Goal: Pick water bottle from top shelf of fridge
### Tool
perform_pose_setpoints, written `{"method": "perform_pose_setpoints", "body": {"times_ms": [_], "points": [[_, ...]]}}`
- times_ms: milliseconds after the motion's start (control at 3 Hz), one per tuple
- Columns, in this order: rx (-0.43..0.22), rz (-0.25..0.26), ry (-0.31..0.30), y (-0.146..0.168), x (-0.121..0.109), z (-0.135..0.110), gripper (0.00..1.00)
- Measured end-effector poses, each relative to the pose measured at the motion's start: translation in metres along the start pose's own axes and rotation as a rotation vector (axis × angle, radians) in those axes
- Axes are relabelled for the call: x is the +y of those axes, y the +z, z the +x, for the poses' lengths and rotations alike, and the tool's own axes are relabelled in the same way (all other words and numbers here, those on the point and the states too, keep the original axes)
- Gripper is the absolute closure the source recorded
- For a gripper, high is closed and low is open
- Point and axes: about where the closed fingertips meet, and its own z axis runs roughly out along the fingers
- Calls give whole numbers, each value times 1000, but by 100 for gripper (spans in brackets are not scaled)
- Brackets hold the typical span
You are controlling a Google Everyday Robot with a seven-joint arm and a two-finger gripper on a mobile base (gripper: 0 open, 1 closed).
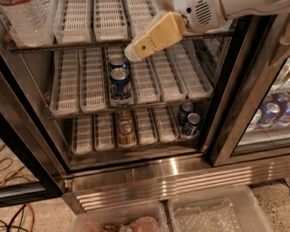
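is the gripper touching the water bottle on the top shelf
Apart. The camera view shows the gripper by the middle of the top shelf and the water bottle at its far left, a wide stretch of shelf between them.

Gripper [136,50]: pale yellow-tan, on a white arm [204,13] with a slotted vent; at front edge of top shelf [108,22], right of middle.
Top shelf: dark wire, translucent white slotted trays.
Water bottle [27,20], left corner: clear, ribbed.
Soda cans [120,84]: blue, red-white emblem.
Lower cans: two orange [126,132], two dark [190,122].
Fridge [181,176]: black frame, ribbed stainless base.
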Motion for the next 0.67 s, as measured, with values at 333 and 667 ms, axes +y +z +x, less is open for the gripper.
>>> {"method": "perform_pose_setpoints", "body": {"times_ms": [333, 667], "points": [[-72, -6, -7, 34, -16, -14, 0], [-145, -29, -16, 78, -23, -33, 0]]}}
